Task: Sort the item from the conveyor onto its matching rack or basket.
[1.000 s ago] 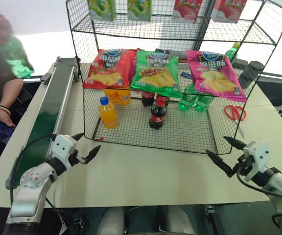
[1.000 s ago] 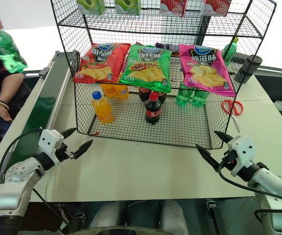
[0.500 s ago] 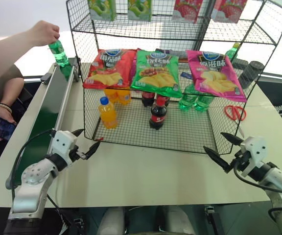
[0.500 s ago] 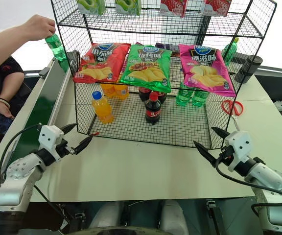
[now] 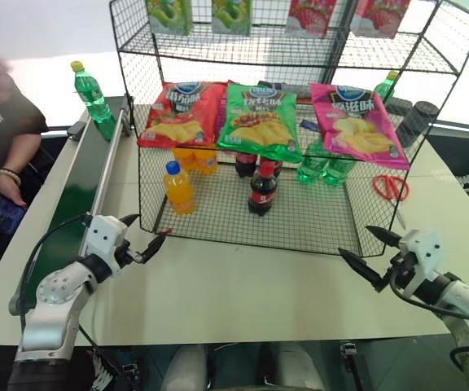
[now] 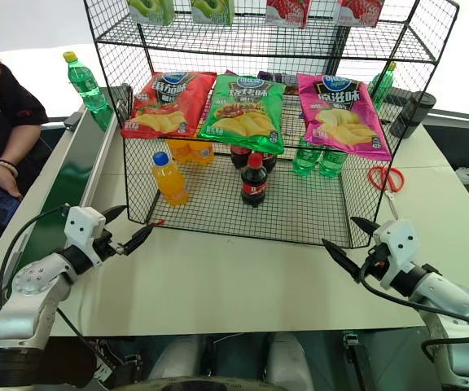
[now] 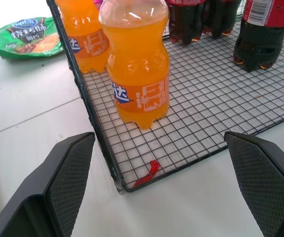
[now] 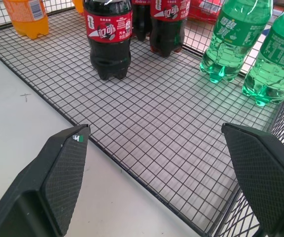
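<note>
The item, a clear-green soda bottle (image 5: 92,96) with a yellow cap, stands upright at the far end of the dark-green conveyor (image 5: 78,189), free of any hand. The black wire rack (image 5: 300,221) fills the middle of the table. My left gripper (image 5: 147,230) hovers open by the rack's near left corner, beside the belt and far short of the bottle. My right gripper (image 5: 357,242) hovers open at the rack's near right corner. Both wrist views look across the mesh tray between spread fingers with nothing in them.
On the rack tray stand orange drink bottles (image 5: 179,187), cola bottles (image 5: 262,189) and green bottles (image 8: 233,34), with chip bags (image 5: 260,118) leaning above them. Red scissors (image 5: 391,187) and dark cups (image 5: 418,122) lie right of the rack. A person (image 5: 2,138) stands left of the conveyor.
The person's hand brought the green bottle down onto the conveyor's far end, let go and drew back to the left. Both grippers stayed put and open.
</note>
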